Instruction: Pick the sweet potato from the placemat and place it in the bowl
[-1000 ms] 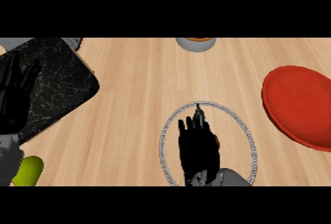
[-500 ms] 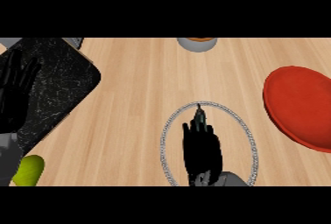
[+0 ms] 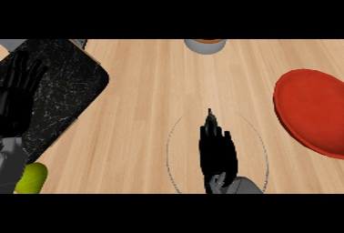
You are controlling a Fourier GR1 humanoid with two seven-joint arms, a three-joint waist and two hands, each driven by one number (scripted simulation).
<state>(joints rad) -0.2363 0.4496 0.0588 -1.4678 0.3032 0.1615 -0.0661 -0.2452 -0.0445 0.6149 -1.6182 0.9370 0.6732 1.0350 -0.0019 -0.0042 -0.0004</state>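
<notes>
Status: looks like the pick is under way.

- Right hand point(image 3: 217, 148) comes in from the near edge, palm down. Its fingers are stretched forward and close together, not curled. I see a dark, slim object held in it.
- It hovers over the thin oval ring point(image 3: 170, 150) on the wooden counter point(image 3: 148, 82). My read is that this is a highlight ring, not the placemat, since it shows only an outline and has faded.
- The sweet potato looks to be the object in the right hand. The hand is covering most of it. Its dark, pointed end shows past the fingertips.
- Red dish point(image 3: 312, 113) sits at the right, cut off by the view's edge and well apart from the hand. It's probably the target bowl. What shows of it has nothing in it.
- Left hand point(image 3: 17, 91) is at the left edge, open with fingers up, resting over a dark marbled slab point(image 3: 67, 91). It's not involved.
- Other items:
  - A small grey pot point(image 3: 205, 45) sits at the far edge with something orange-brown at its top. I can't tell what that is.
  - A yellow-green object point(image 3: 30, 178) is at the near left corner, just beside the left forearm.

Done: the right hand appears to have hold of the potato.
Left:
- lift the potato
- carry it right to the red dish
- release it

Main unknown is whether the potato is actually clear of the counter yet.
</notes>
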